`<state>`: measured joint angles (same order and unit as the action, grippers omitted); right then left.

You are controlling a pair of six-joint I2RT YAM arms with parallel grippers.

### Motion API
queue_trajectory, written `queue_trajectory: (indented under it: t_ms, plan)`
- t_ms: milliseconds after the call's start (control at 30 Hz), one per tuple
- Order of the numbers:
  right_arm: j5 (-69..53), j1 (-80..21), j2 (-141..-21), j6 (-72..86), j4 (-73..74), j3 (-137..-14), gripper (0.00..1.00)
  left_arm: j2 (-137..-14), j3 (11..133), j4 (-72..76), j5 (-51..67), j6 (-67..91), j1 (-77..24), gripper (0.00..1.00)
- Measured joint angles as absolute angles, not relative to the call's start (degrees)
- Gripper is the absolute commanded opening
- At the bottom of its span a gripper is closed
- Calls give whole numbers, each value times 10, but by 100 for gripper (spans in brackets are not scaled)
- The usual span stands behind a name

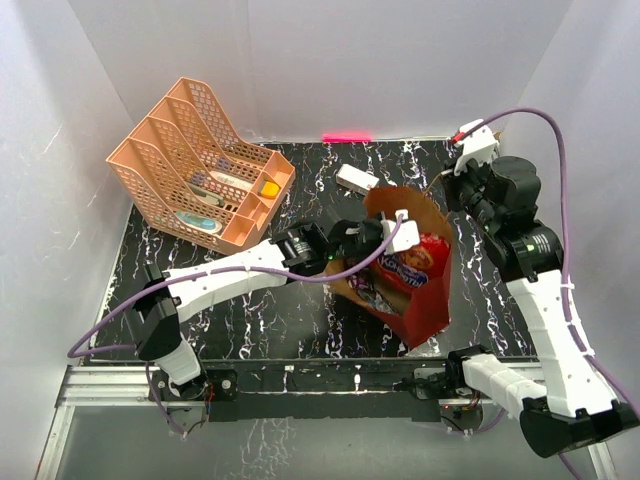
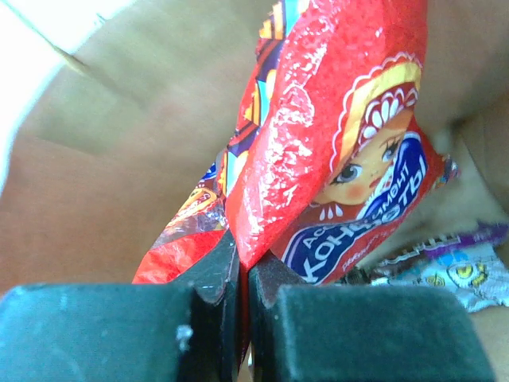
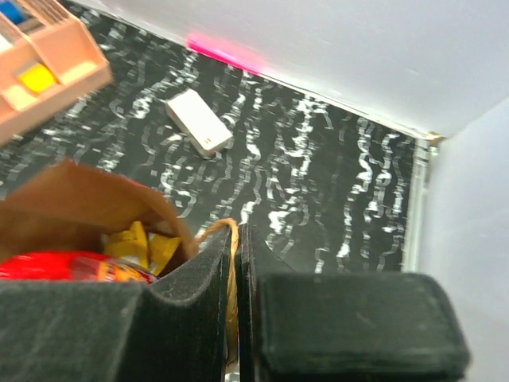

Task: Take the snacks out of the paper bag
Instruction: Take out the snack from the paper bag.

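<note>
Reaching across the counter point(image 1: 250, 330), the left arm point(image 1: 230, 275) dips into the paper bag point(image 1: 425, 310); the right arm point(image 1: 520, 240) bends over its far rim. Left wrist: the left fingers point(image 2: 223, 274) clamp the lower edge of the candy bag point(image 2: 334, 119). Right wrist: the right fingers point(image 3: 203, 270) pinch the cord handle point(image 3: 231, 263), with yellow packets point(image 3: 147, 247) just to their left.

Candy packets point(image 2: 449, 267) (within paper bag point(image 1: 425, 305)) half-hidden

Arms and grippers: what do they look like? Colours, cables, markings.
Left arm and right arm: white link shells, black joint housings, a thin lavender cable running along each. White camera bracket with red connector at the right wrist. Left gripper and right gripper: blocky matte black fingers tapering to the tips. No readable markings.
</note>
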<state>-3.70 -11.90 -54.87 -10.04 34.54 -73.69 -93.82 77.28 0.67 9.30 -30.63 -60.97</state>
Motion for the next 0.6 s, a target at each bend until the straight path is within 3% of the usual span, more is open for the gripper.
queue_trajectory:
  t_ms: [267,600]
  plan:
    - [-15,-62,-620,-226,346,-792,8,-945,873,-1,13,-219,-609,0]
    - [-48,-16,-723,-335,346,-905,8,-945,908,-20,-10,-133,-609,0]
